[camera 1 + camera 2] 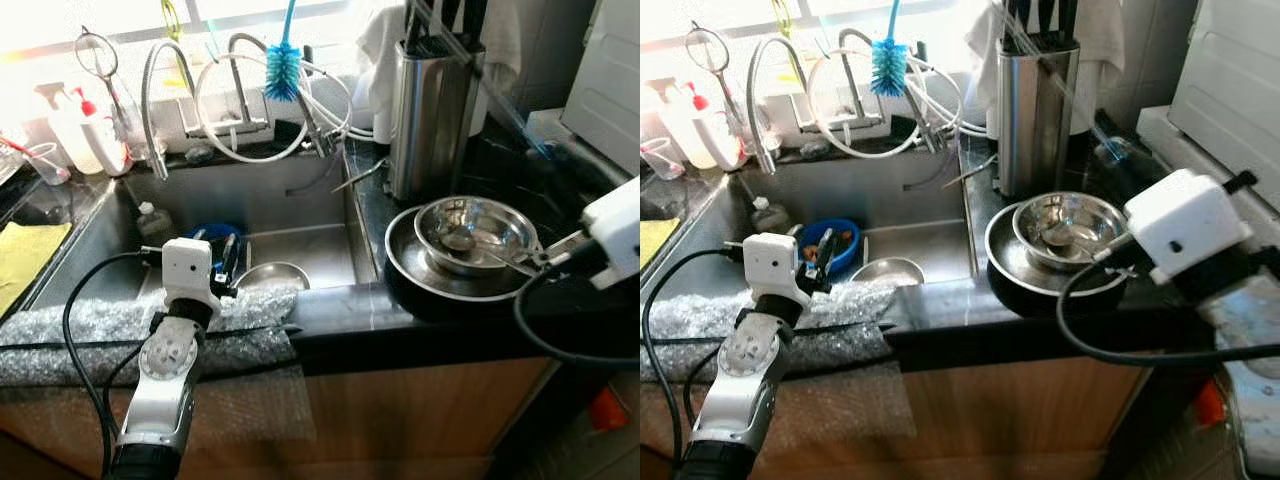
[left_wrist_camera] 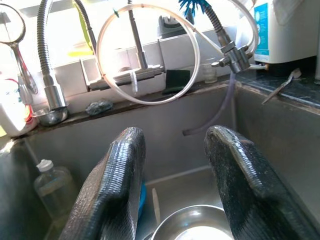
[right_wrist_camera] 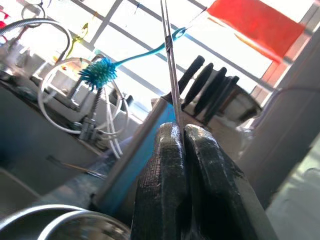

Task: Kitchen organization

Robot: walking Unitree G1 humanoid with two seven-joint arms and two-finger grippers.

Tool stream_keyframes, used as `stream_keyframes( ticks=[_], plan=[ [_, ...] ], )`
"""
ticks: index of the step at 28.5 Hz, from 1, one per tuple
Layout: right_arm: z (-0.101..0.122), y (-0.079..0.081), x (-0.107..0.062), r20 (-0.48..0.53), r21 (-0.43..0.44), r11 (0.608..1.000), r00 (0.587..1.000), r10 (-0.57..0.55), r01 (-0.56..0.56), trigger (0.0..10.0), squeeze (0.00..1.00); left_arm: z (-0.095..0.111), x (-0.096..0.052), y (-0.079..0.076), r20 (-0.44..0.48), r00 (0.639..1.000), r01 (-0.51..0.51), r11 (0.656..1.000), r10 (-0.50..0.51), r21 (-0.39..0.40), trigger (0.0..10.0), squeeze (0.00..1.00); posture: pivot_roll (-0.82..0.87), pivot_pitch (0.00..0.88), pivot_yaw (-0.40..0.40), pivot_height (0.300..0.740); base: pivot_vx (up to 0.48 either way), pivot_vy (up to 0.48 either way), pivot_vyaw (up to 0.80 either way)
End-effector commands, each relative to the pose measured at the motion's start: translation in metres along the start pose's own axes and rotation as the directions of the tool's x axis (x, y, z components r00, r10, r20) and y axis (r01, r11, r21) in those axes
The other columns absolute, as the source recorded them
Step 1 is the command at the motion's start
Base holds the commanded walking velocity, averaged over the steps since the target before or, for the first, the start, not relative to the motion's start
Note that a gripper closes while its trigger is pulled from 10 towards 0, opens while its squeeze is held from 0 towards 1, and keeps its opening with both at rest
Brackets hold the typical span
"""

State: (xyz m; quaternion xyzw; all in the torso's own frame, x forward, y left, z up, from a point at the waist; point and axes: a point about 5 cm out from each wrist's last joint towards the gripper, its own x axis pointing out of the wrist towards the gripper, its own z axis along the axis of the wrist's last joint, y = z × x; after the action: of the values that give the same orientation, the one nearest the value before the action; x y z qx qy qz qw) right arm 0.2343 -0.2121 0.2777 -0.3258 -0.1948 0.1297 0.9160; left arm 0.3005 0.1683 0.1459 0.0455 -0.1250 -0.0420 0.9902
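Now | right claw (image 3: 181,145) pinching ladle (image 1: 470,243) handle (bowl end hidden)

A white appliance (image 1: 610,85) stood at the far right; an orange object (image 1: 606,408) lay on the floor.
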Motion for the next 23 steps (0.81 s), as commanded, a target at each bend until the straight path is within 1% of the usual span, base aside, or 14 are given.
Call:
stream_keyframes(
  ticks=[1,2,3,4,5,8,10,11,12,13,15,17,19,23],
  plan=[
    [0.002,0.02,0.009,0.036,0.175,0.984,0.999,0.033,-0.038,10.0,0.0,0.004,0.004,0.002,0.005,1.0,-0.01,1.0,0.01,-0.003,10.0,0.0,-0.2,0.0,0.103,0.74,0.0,0.0,0.0],
    [-0.003,0.039,0.013,0.041,0.331,0.941,0.997,0.059,-0.069,10.0,0.0,0.004,0.005,0.001,-0.004,1.0,-0.012,1.0,0.011,-0.025,10.0,0.0,-0.19,0.0,0.102,0.74,0.0,0.0,0.0],
    [-0.004,0.042,0.014,0.036,0.367,0.928,0.997,0.061,-0.07,10.0,0.0,0.004,0.005,0.002,-0.007,1.0,-0.014,0.999,0.013,-0.033,10.0,0.0,-0.19,0.0,0.102,0.74,0.0,0.0,0.0],
    [-0.004,0.042,0.014,0.036,0.367,0.928,0.997,0.061,-0.07,10.0,0.0,0.004,0.005,0.002,-0.007,1.0,-0.014,0.999,0.013,-0.033,10.0,0.0,-0.19,0.0,0.102,0.74,0.0,0.0,0.0],
    [-0.007,0.049,0.015,0.037,0.455,0.887,0.997,0.07,-0.079,10.0,0.0,0.004,0.006,0.003,-0.016,1.0,-0.027,0.998,0.026,-0.058,10.0,0.0,-0.19,0.0,0.1,0.74,0.0,0.0,0.0],
    [-0.014,0.059,0.016,0.006,0.537,0.84,0.996,0.093,-0.081,10.0,0.0,0.004,0.007,0.006,-0.024,0.999,-0.039,0.996,0.037,-0.083,10.0,0.0,-0.18,0.0,0.097,0.74,0.0,0.0,0.0],
    [-0.016,0.064,0.017,-0.002,0.58,0.811,0.995,0.098,-0.079,10.0,0.0,0.004,0.008,0.008,-0.028,0.999,-0.046,0.994,0.043,-0.097,10.0,0.0,-0.18,0.0,0.097,0.74,0.0,0.0,0.0],
    [-0.016,0.064,0.017,-0.002,0.58,0.811,0.995,0.098,-0.079,10.0,0.0,0.004,0.008,0.008,-0.028,0.999,-0.046,0.994,0.043,-0.097,10.0,0.0,-0.18,0.0,0.097,0.74,0.0,0.0,0.0],
    [-0.017,0.066,0.018,-0.005,0.618,0.783,0.995,0.099,-0.075,10.0,0.0,0.004,0.008,0.008,-0.031,0.999,-0.047,0.993,0.044,-0.106,10.0,0.0,-0.17,0.0,0.094,0.74,0.0,0.0,0.0],
    [-0.017,0.067,0.018,-0.004,0.625,0.777,0.995,0.099,-0.075,10.0,0.0,0.004,0.008,0.008,-0.035,0.998,-0.048,0.993,0.045,-0.111,10.0,0.0,-0.17,0.0,0.091,0.74,0.0,0.0,0.0],
    [-0.017,0.07,0.018,0.002,0.67,0.737,0.994,0.114,-0.086,10.0,0.0,0.004,0.008,0.008,-0.046,0.998,-0.057,0.988,0.051,-0.141,10.0,0.0,-0.17,0.0,0.093,0.74,0.0,0.0,0.0],
    [-0.019,0.078,0.016,-0.014,0.692,0.711,0.983,0.182,-0.122,10.0,0.0,0.004,0.009,0.008,-0.057,0.997,-0.063,0.981,0.053,-0.186,10.0,0.0,-0.17,0.0,0.093,0.74,0.0,0.0,0.0],
    [-0.022,0.087,0.012,-0.02,0.684,0.707,0.964,0.266,-0.181,10.0,0.0,0.006,0.012,0.009,-0.066,0.996,-0.07,0.968,0.056,-0.241,10.0,0.0,-0.17,0.0,0.093,0.74,0.0,0.0,0.0],
    [-0.021,0.092,0.009,-0.002,0.708,0.675,0.955,0.296,-0.208,10.0,0.0,0.006,0.013,0.011,-0.07,0.996,-0.071,0.96,0.054,-0.27,10.0,0.0,-0.17,0.0,0.089,0.74,0.0,0.0,0.0]
  ],
)
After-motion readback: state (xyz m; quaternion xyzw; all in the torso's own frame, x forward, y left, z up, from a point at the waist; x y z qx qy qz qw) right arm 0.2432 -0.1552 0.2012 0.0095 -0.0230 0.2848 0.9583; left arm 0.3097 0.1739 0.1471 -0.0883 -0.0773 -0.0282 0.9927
